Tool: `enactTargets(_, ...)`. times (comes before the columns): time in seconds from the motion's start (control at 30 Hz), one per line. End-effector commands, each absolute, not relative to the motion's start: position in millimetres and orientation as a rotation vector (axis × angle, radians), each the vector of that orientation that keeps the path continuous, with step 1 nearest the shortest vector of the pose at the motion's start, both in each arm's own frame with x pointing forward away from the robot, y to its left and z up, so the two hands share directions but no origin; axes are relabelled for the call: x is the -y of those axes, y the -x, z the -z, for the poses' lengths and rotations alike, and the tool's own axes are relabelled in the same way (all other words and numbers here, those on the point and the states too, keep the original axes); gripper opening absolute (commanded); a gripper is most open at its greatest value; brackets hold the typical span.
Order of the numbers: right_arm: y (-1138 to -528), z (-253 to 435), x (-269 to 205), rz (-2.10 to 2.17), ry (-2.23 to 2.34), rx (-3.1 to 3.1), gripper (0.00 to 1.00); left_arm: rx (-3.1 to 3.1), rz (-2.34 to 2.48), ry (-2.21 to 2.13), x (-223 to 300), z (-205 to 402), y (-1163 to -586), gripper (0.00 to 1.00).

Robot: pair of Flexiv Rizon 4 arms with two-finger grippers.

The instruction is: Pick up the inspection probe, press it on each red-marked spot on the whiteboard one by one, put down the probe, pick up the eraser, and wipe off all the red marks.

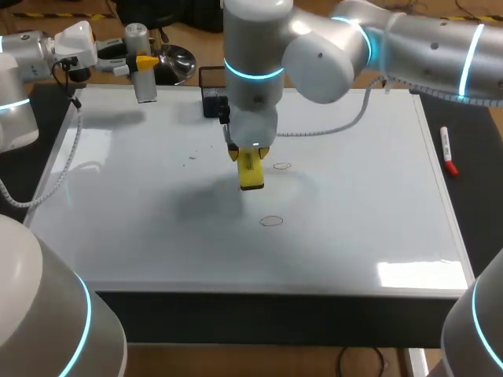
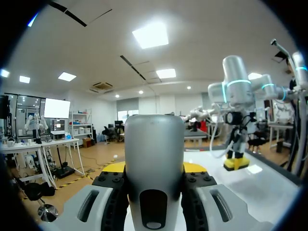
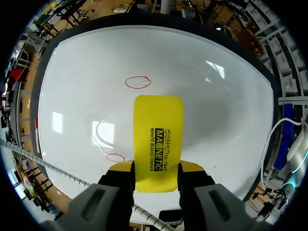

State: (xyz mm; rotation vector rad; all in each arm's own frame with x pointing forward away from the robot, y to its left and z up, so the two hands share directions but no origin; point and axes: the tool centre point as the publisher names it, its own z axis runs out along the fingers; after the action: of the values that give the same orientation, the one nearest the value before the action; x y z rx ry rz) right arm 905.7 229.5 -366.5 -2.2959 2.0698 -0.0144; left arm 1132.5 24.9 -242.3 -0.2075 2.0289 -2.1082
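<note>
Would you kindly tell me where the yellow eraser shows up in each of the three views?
Head view: the eraser hangs over the whiteboard's middle, in the right gripper.
Left wrist view: eraser small, far ahead, over the whiteboard.
Right wrist view: eraser clamped in its own gripper.
Shared landmark: the whiteboard beneath it.

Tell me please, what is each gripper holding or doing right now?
Left gripper: shut on the inspection probe.
Right gripper: shut on the yellow eraser.
</note>
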Motion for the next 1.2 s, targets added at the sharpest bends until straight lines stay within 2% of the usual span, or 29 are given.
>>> enactTargets(0.03,-908.7,364.3,-225.0,0.019,2.296,-2.067,0.00,-2.029,2.106,0.207,-24.8,241.0,-1131.7,0.00)
enactTargets(0.3,-938.9,359.8,-183.0,0.022,2.203,-2.165,0.00,-2.029,2.106,0.207,-24.8,241.0,-1131.7,0.00)
enactTargets(0.73,-994.0,370.5,-85.6,0.054,2.038,-2.445,0.00,-2.029,2.106,0.207,-24.8,241.0,-1131.7,0.00)
enactTargets(1.2,-1029.6,384.6,28.4,-0.040,1.656,-2.716,0.00,-2.029,2.106,0.207,-24.8,241.0,-1131.7,0.00)
